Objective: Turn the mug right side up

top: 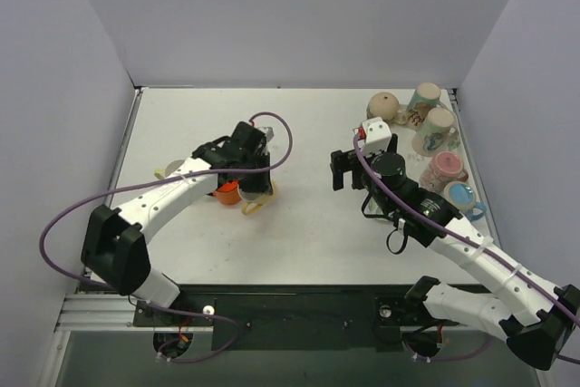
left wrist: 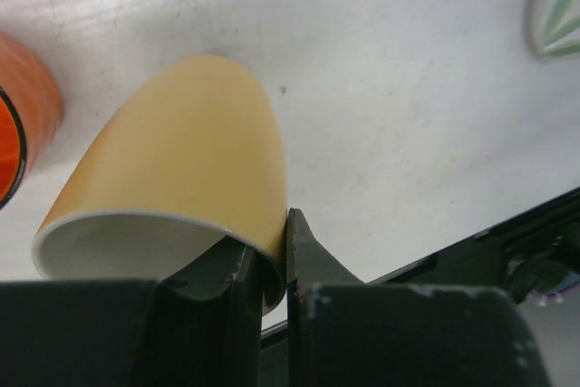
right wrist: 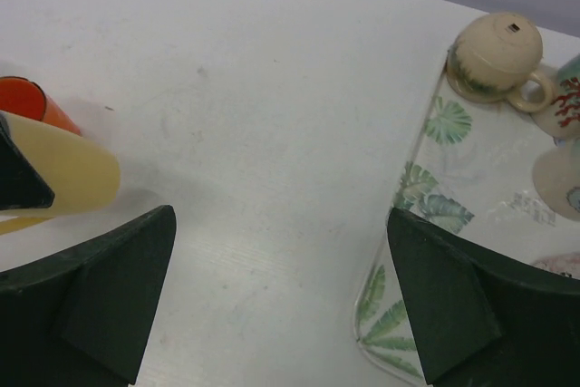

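Note:
The yellow mug [left wrist: 181, 160] is held tilted in the air above the white table, its white-lined mouth toward the left wrist camera. My left gripper [left wrist: 272, 251] is shut on its rim, one finger inside the mouth and one against the outer wall. From above, the mug [top: 256, 198] shows under the left gripper [top: 249, 174]. My right gripper [top: 349, 169] hangs open over bare table to the right of the mug, with nothing between its fingers [right wrist: 118, 269]. In the right wrist view the mug [right wrist: 77, 174] lies at the left edge.
An orange mug [top: 227, 191] stands right beside the yellow one, on its left. A clear tray with a leaf pattern [right wrist: 426, 188] holds several mugs at the back right, among them a cream one upside down [right wrist: 494, 52]. Grey walls enclose the table.

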Available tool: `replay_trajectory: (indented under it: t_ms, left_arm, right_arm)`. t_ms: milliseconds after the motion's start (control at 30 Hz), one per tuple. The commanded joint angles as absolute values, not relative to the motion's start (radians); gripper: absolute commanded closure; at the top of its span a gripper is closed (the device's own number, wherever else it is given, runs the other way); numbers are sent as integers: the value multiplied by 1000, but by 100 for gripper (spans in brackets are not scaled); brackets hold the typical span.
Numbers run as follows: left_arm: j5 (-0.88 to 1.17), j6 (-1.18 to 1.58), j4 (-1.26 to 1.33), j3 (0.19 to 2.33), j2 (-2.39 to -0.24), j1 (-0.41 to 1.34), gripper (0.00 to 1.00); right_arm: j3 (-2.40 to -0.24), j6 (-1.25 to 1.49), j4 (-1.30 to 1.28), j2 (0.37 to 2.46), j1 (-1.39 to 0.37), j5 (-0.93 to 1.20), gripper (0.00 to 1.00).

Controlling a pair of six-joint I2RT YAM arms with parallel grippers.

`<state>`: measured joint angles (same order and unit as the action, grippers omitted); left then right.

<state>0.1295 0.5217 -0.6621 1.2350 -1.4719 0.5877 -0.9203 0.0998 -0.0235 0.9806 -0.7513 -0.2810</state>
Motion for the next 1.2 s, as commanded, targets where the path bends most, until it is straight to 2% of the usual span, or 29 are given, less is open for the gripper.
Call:
replay_trajectory:
  t_ms: [0, 267, 700, 767, 800, 833, 867, 1033, 1167]
  left_arm:
    - [-104, 521, -755, 1350, -1561, 635, 98]
    - [-238, 598, -828, 1439, -1716, 649, 94]
    - [-84, 591, -914, 1586, -1939, 646, 91]
    - [-60, 578, -917, 1592, -1950, 643, 82]
    - [-57, 574, -917, 1594, -1948, 641, 73]
    - [-57, 569, -917, 1597, -1945, 638, 68]
    - [-52, 558, -916, 1600, -1939, 632, 53]
    - [-40, 532, -925, 1626, -1916, 615, 50]
    - [-41, 477, -940, 1637, -1884, 612, 50]
  right_arm:
    - [-890, 66, -64, 954, -744, -387, 4]
    - [-827, 67, -66, 910, -674, -371, 4]
    - [-781, 68, -37, 894, -615, -327, 4]
    - [-778, 60, -38, 894, -600, -318, 3]
    - [-776, 57, -40, 893, -594, -313, 3]
    - [-779, 52, -43, 893, -575, -305, 2]
    - [-782, 48, -54, 894, -565, -287, 2]
    - [-843, -37, -139, 905, -416, -180, 0]
    - [-883, -149, -238, 903, -152, 56, 0]
